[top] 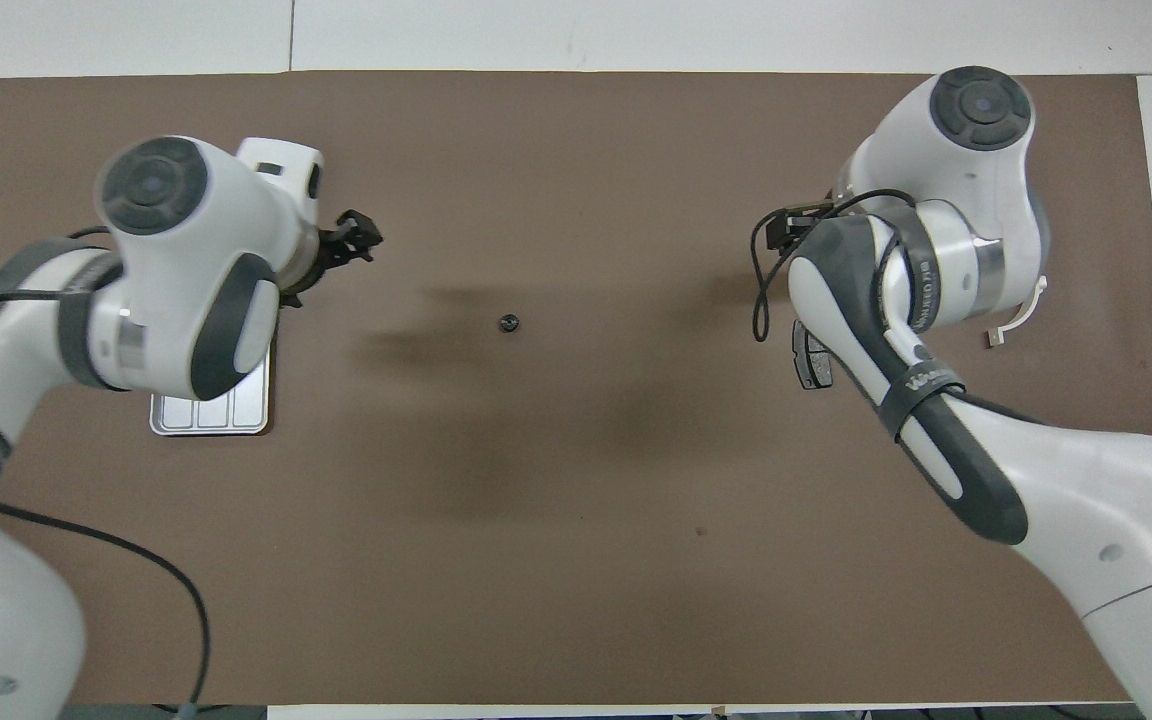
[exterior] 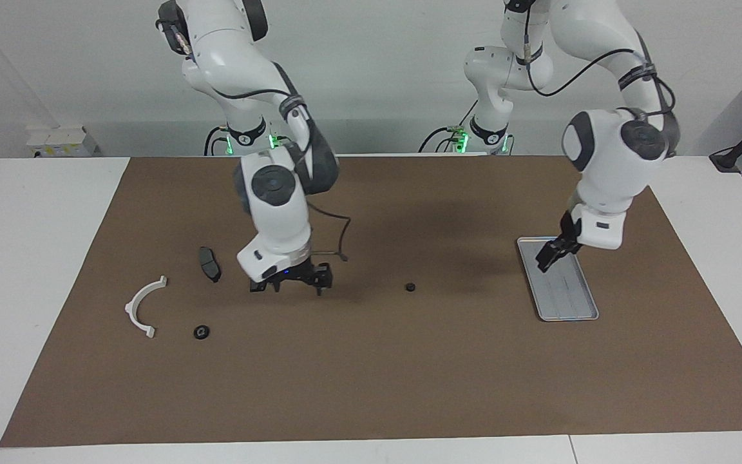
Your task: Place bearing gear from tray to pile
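Note:
One small black bearing gear [exterior: 410, 287] [top: 509, 322] lies alone on the middle of the brown mat. A second gear [exterior: 201, 332] rests in the pile beside the white half-ring bracket [exterior: 142, 306] [top: 1021, 318]. A dark brake pad [exterior: 209, 263] lies nearer to the robots than the bracket. Another brake pad [top: 808, 358] peeks out under the right arm. My right gripper [exterior: 290, 283] hangs open and empty over the mat between the pile and the middle gear. My left gripper [exterior: 554, 252] [top: 356, 238] is open and empty in the air over the silver tray [exterior: 567, 296] [top: 208, 412].
The brown mat [exterior: 371, 386] covers most of the white table. The tray's ridged floor shows nothing on it. The left arm hides most of the tray in the overhead view.

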Controlling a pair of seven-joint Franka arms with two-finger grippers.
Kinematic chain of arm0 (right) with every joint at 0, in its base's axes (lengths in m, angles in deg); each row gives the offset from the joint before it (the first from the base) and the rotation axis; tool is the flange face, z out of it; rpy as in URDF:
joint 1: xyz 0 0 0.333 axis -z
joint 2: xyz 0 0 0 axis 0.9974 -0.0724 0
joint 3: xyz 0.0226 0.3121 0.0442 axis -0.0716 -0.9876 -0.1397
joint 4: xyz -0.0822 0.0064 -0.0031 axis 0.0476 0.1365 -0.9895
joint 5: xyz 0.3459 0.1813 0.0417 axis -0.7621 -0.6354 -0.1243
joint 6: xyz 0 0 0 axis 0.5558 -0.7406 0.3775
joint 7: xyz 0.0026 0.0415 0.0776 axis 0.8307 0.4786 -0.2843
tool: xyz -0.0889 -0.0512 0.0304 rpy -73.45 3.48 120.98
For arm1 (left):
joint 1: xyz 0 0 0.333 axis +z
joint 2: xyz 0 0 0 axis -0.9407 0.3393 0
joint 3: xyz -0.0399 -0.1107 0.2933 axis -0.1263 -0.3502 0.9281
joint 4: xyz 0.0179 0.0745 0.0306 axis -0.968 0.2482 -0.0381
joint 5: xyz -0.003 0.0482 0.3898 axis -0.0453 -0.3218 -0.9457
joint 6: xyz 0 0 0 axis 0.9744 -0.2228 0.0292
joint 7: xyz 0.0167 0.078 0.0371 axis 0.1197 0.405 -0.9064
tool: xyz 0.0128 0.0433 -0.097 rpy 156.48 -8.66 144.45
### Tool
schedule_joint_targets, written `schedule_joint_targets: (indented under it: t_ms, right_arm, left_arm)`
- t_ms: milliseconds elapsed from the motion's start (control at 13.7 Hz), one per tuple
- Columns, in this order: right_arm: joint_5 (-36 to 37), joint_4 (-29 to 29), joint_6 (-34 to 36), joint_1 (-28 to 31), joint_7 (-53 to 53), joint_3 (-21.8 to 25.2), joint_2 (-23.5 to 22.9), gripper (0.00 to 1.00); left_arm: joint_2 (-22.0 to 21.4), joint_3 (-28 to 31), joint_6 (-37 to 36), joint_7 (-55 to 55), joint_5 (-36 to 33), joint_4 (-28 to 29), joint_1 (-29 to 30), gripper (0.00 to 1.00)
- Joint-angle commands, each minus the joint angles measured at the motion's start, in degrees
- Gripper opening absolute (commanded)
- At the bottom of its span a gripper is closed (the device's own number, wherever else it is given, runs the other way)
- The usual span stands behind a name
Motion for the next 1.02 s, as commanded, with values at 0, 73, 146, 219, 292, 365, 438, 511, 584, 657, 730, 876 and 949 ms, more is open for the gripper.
schedule_joint_targets:
  t_ms: [0,73,146,219,292,365,438,511,584,657,730,876,949]
  right_arm:
    - [-0.43,11.12,5.23,-5.9,-11.4,0.45,-7.18,1.0]
    - [-0.34,16.84,6.82,-7.84,-15.0,0.45,-11.22,1.0]
    - [-0.34,21.59,7.53,-9.34,-17.04,0.45,-14.48,1.0]
    - [-0.34,24.95,7.62,-10.57,-18.19,0.45,-17.03,1.0]
    - [-0.34,26.72,7.71,-10.93,-18.81,0.27,-18.45,1.0]
    - [-0.34,27.61,7.8,-11.89,-18.91,0.1,-19.51,1.0]
    - [-0.34,28.66,7.8,-11.99,-19.0,0.01,-20.56,1.0]
    - [-0.25,29.45,7.28,-12.25,-19.0,-0.16,-22.14,1.0]
    - [-0.25,30.42,6.58,-12.25,-19.08,-0.17,-23.64,1.0]
    - [-0.16,31.91,6.22,-12.77,-19.08,-0.17,-25.22,1.0]
    - [-0.16,32.1,6.04,-13.13,-19.0,0.09,-25.58,1.0]
    - [0.45,32.01,6.04,-13.22,-19.0,0.1,-25.76,1.0]
    - [0.63,31.92,6.13,-13.31,-19.08,0.18,-25.93,1.0]
  left_arm:
    - [-3.89,-0.88,-4.94,9.69,0.38,1.32,4.37,1.0]
    - [-4.77,-0.71,-6.09,12.78,0.38,1.32,5.26,1.0]
    - [-5.48,-0.36,-7.58,15.5,0.46,1.06,5.62,1.0]
    - [-6.62,-0.27,-8.55,16.58,0.2,0.53,5.53,1.0]
    - [-6.71,-0.01,-9.78,16.76,0.2,-0.86,5.71,1.0]
    - [-6.11,0.26,-12.75,16.76,0.03,-3.66,6.06,1.0]
    - [-5.4,0.09,-15.39,17.2,0.11,-6.3,6.24,1.0]
    - [-5.4,-0.44,-16.63,17.46,0.11,-6.94,6.5,1.0]
    - [-5.48,-1.49,-17.25,17.64,0.2,-6.94,7.98,1.0]
    - [-5.57,-2.98,-18.39,17.73,0.2,-6.94,9.39,1.0]
    - [-5.49,-3.6,-18.23,17.73,0.2,-6.94,10.01,1.0]
    - [-5.92,-3.52,-17.7,17.73,0.2,-6.42,10.02,1.0]
    - [-5.92,-3.69,-17.79,17.56,0.2,-6.33,9.93,1.0]
